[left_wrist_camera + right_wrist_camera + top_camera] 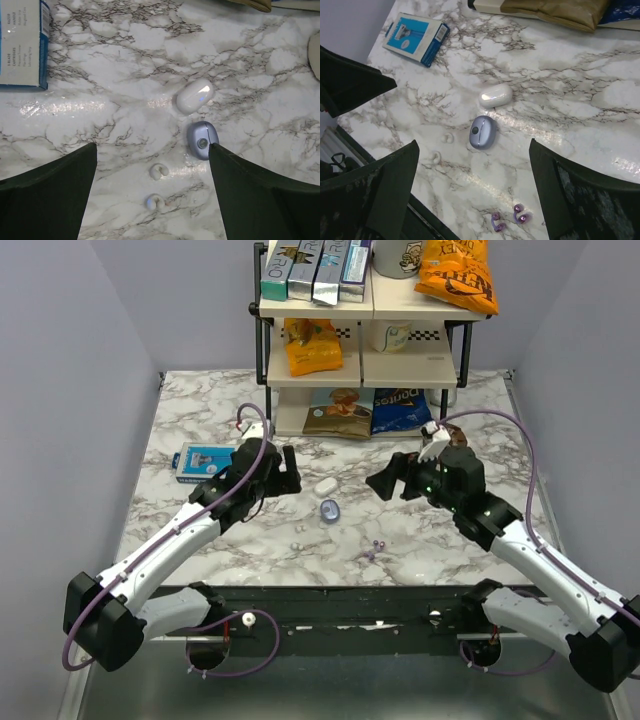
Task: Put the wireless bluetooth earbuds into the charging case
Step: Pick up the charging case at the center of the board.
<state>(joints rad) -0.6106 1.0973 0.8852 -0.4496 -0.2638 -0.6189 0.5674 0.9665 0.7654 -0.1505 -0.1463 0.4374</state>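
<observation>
Right wrist view: glossy egg-shaped charging case (482, 132) on veined marble table (570, 100); left end effector (288, 472), right end effector (392, 478) spread.

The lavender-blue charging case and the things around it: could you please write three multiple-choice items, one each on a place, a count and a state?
1. Where do the two tiny purple earbuds lie, relative to the small rounded lavender-blue plastic charging case?
A. Inside it.
B. On the marble table, nearer the arms' bases.
C. On top of it.

2. How many small white curled pieces lie beside the case?
A. Two.
B. One.
C. Four.

3. How do the fingers of the left gripper stand?
A. Shut on the case.
B. Shut on an earbud.
C. Spread open, gripping nothing.

Answers: 1 B, the top view shows them on the marble, closer to the bases than the case. 2 A, the left wrist view shows two. 3 C, the dark fingers stand wide apart above the table.
</observation>
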